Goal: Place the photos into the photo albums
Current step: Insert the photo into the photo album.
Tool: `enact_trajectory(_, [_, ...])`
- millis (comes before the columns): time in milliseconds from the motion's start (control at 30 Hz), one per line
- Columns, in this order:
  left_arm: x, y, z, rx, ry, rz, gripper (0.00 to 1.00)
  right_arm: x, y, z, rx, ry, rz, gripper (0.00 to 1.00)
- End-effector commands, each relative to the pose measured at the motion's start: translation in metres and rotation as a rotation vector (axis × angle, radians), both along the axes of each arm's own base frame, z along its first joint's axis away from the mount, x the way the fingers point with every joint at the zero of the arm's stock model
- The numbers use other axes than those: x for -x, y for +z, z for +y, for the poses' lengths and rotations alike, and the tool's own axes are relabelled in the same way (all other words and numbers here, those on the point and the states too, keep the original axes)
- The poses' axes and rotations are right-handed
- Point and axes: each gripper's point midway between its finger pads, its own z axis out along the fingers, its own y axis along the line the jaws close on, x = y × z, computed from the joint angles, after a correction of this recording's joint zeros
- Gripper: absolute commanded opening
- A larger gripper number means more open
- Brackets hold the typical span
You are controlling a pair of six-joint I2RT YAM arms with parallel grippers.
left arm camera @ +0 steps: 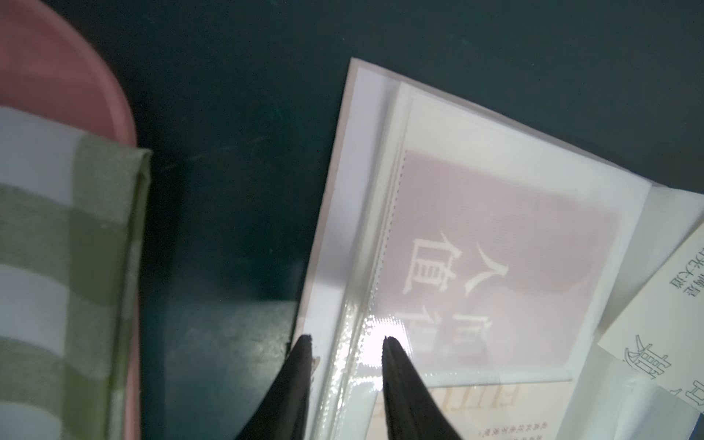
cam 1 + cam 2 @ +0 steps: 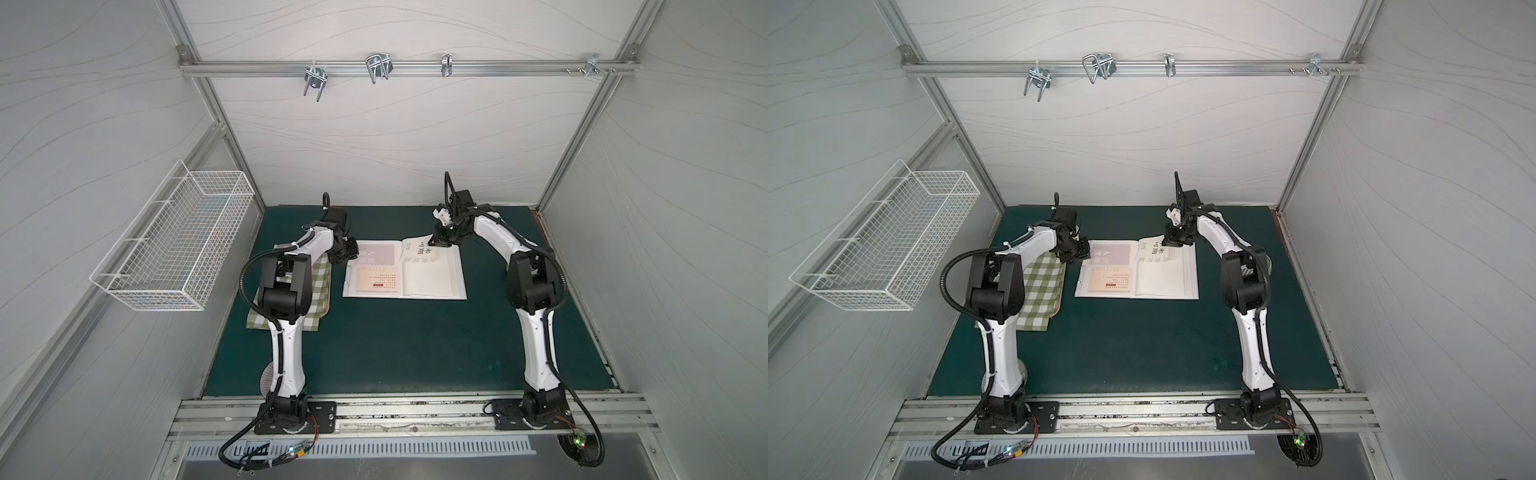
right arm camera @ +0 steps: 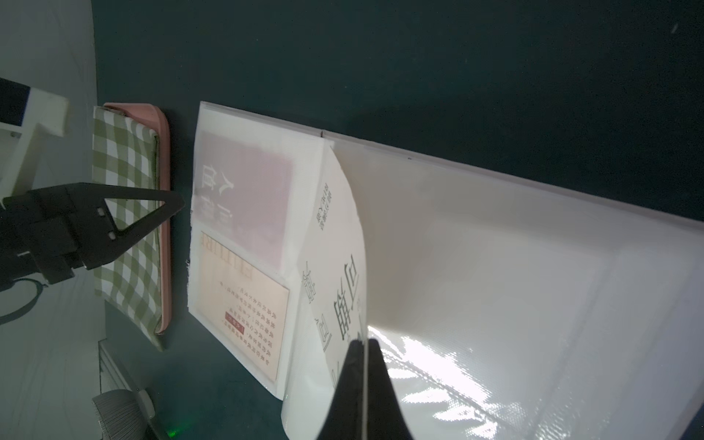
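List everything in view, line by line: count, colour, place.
photo album: one, white pages, open mid-mat
red card: one, dull red with white characters, far sleeve of the album's left page
cream card: one, cream with small text, near sleeve of the same page
white card: one, black characters, bowed over the right page, pinched by the right hand
checked flat item: one, green and white, left of the album on a pink tray
wire basket: one, white, left wall
metal hooks: four, silver, back rail
mat: one, dark green, tabletop
left hand: one, black, jaws apart at the album's left edge
right hand: one, black, shut on the white card
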Motion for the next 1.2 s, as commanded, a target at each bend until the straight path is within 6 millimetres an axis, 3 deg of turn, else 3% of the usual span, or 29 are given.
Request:
enact_trajectory(0, [-0.005, -0.001, 0.001, 0.012, 0.011, 0.005, 0.35, 0.007, 0.017, 0.001, 0.047, 0.03, -0.032, 0.0])
enact_trajectory(200, [-0.004, -0.001, -0.003, 0.042, 0.019, 0.005, 0.35, 0.014, 0.019, 0.017, 0.089, 0.07, -0.049, 0.0])
enact_trajectory(500, [-0.004, -0.005, -0.004, 0.051, 0.025, 0.015, 0.35, 0.012, 0.013, 0.011, 0.068, 0.046, -0.017, 0.0])
enact_trajectory(767, [-0.003, -0.009, -0.005, 0.053, 0.025, 0.025, 0.35, 0.015, -0.01, 0.007, -0.058, 0.02, 0.121, 0.0])
enact_trajectory(1167, [-0.002, -0.012, -0.002, 0.045, 0.033, 0.034, 0.35, 0.014, -0.025, 0.018, -0.161, 0.017, 0.193, 0.0])
